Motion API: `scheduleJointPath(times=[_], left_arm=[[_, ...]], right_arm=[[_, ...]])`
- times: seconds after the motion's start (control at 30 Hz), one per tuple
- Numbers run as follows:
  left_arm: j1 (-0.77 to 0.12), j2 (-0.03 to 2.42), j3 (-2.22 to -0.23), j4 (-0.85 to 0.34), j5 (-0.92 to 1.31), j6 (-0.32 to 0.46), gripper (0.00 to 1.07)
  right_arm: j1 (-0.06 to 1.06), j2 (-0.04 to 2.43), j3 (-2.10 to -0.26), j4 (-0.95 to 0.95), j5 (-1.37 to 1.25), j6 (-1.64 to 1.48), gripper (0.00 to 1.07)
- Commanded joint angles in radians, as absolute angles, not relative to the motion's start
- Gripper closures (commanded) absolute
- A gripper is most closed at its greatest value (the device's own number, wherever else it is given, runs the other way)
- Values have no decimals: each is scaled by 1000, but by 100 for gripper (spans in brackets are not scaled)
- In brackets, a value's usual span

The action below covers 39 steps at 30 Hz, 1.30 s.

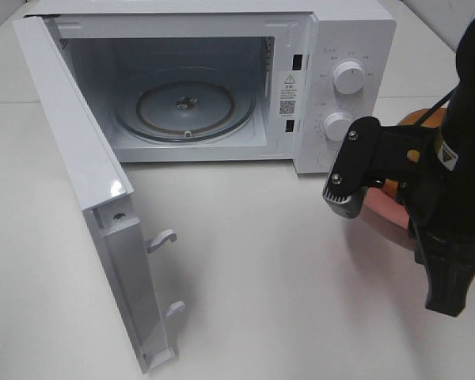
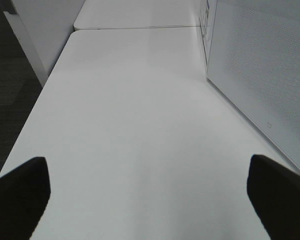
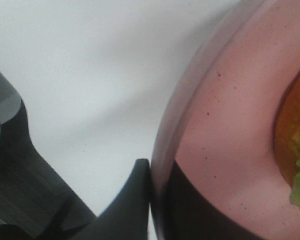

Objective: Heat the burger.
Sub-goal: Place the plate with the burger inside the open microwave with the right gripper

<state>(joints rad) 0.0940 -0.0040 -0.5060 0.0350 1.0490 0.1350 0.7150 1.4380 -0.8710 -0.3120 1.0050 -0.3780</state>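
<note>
Burger, small, round, brown-bunned, lettuce-edged [image 3: 292, 135]: on round pink plate [image 3: 225, 115], 3 o'clock of open white microwave [image 1: 222, 95]. Right gripper [image 3: 157, 195] fingers pinch the plate rim; left gripper [image 2: 150, 200] fingers spread, empty. Handling: keep plate level, lift clear, carry slowly toward 9 o'clock onto glass turntable [image 1: 186, 107]

The microwave [image 1: 356, 32] and worktop [image 1: 285, 277] are white; the plate [image 3: 225, 135] is pink with dark speckles; the burger [image 3: 292, 135] shows orange-brown and green.

High camera down on microwave [image 1: 372, 32] and table [image 1: 285, 261]; wrist cameras low, right one close on plate [image 3: 225, 130].
</note>
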Motion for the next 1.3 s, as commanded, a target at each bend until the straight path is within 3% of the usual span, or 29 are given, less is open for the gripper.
scheduleJointPath(times=[0.03, 0.77, 1.3], left_arm=[[93, -24, -504, 37, 1042, 134, 1], [93, -24, -504, 37, 1042, 134, 1], [93, -24, -504, 37, 1042, 134, 1]], right_arm=[[717, 1428, -871, -335, 957, -553, 107], [737, 1410, -871, -330, 857, -662, 107], [760, 1425, -871, -332, 722, -1064, 107]])
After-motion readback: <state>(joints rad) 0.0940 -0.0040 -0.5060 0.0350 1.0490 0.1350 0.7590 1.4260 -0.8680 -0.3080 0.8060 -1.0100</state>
